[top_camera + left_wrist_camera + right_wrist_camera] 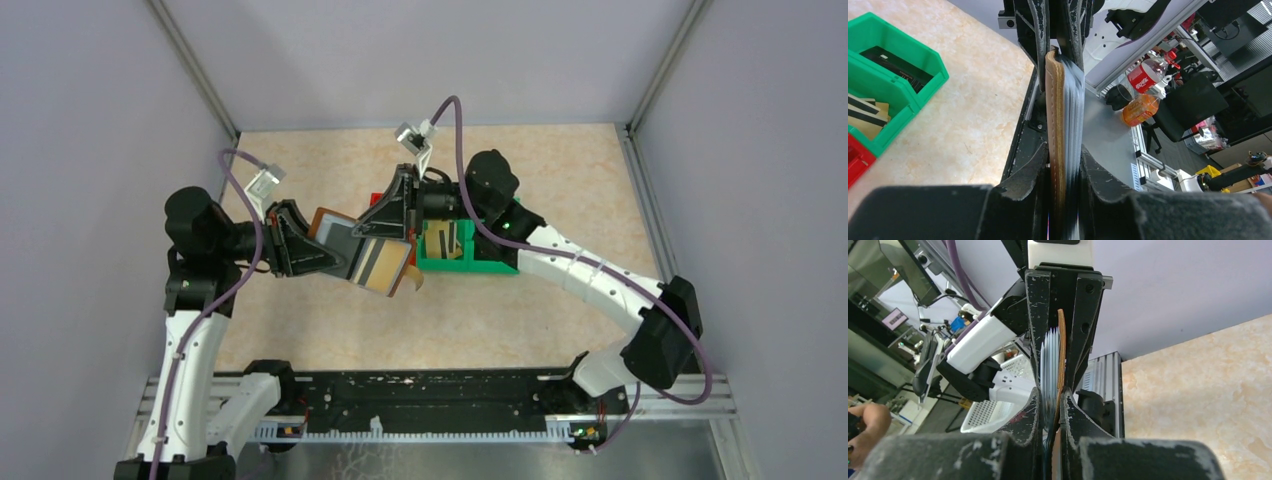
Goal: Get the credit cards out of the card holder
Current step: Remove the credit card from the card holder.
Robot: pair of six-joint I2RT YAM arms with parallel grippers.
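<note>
The two arms meet in the middle, above the tabletop (560, 300). They hold the card holder (342, 236) up in the air between them. It does not touch the tabletop.

The left tool (1064, 167) is closed on one end of the card holder. Its fingers (1024, 175) press on the brown outside and on the pale pages. The right tool (1051, 407) is closed on the other end. Its fingers (1073, 415) squeeze the brown cover and the thin pale layers together. Both wrist views show the card holder from its thin edge. It stands straight between the fingers, and the other tool grips the far end.

From above, the card holder is open and shows its grey-blue inside. A gold card (385, 266) with a dark stripe sits at the end of the card holder close to the right tool. I cannot tell if it is inside a pocket or part way out. A little brown tab (415, 283) curls down just beside the gold card.

A green bin (470, 268) sits on the tabletop, just to the right of the card holder. More cards (452, 240) lie in it. They are tan with dark stripes. A red bin (855, 160) sits right beside the green bin. Only a small part of the red bin shows, so I cannot tell what is in it.
</note>
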